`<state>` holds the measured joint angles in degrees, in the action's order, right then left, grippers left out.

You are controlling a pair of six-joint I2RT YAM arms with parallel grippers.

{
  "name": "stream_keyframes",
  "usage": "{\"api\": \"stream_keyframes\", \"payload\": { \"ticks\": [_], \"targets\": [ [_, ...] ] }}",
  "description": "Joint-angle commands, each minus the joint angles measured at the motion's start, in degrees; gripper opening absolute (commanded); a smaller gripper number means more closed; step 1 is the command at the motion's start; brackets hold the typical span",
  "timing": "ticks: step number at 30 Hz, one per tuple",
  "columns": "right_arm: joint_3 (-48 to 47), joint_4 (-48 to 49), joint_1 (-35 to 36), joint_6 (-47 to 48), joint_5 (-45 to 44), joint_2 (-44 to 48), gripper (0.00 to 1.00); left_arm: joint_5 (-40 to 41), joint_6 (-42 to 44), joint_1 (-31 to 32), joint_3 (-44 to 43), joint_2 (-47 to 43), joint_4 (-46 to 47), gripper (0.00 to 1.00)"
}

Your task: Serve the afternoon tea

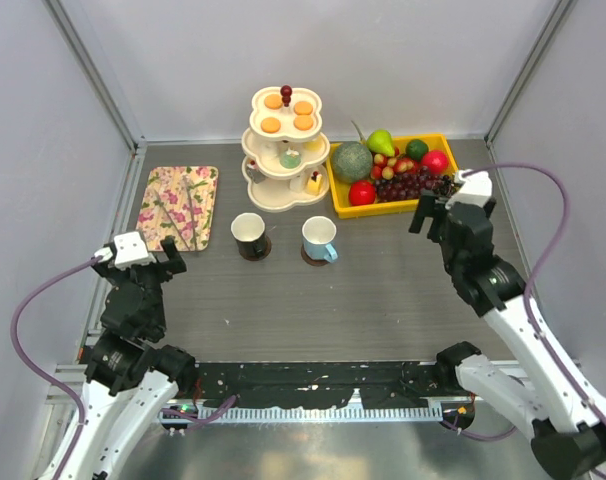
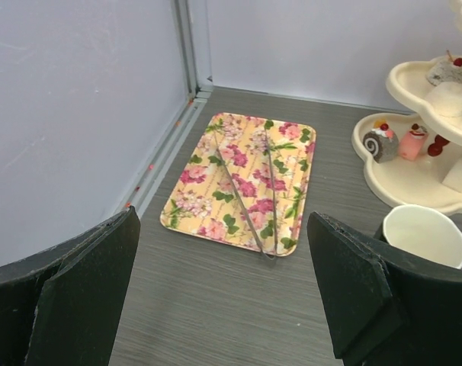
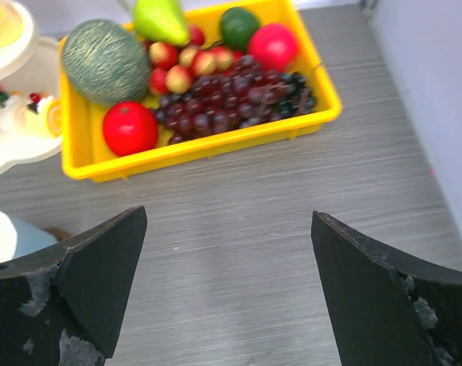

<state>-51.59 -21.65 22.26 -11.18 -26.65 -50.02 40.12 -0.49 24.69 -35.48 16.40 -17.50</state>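
The sweets sit on a cream three-tier stand (image 1: 286, 190) at the back middle, with round orange tarts (image 1: 288, 110) on its top tier and a yellow cake wedge (image 1: 313, 183) on the bottom one. In front of it stand a black mug (image 1: 250, 237) and a white-and-blue mug (image 1: 319, 240). My left gripper (image 1: 171, 262) hovers open at the near left, empty; the black mug's white inside (image 2: 425, 235) shows past its right finger. Open and empty too, my right gripper (image 1: 433, 213) hangs just in front of the fruit tray; the white-and-blue mug (image 3: 10, 236) is at its left.
A flowered rectangular tray (image 1: 178, 207) with metal tongs (image 2: 263, 198) on it lies at the left by the wall. A yellow tray (image 1: 438, 140) of melon, grapes, pear and apples stands right of the stand. Walls close in on three sides.
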Motion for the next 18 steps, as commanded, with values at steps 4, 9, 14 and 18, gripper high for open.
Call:
{"api": "stream_keyframes", "payload": {
  "ticks": [4, 9, 14, 18],
  "targets": [
    [5.18, 2.75, -0.20, 10.90, -15.35, 17.21, 0.95, 7.33, 4.09, 0.01, 1.91, -2.95, 8.26, 0.99],
    [9.75, 6.00, -0.11, 13.20, -18.25, 25.05, 0.95, 8.05, 4.71, -0.08, 3.40, -5.32, 11.16, 0.99],
    [14.59, 10.04, -0.20, 12.67, -18.44, 30.41, 0.95, 7.69, 4.80, -0.61, 4.28, -6.12, 12.22, 0.99],
    [15.21, 11.01, -0.11, 12.76, -18.61, 30.77, 0.96, 7.25, 4.71, -0.69, 4.55, -5.51, 12.31, 0.99]
  ]
}}
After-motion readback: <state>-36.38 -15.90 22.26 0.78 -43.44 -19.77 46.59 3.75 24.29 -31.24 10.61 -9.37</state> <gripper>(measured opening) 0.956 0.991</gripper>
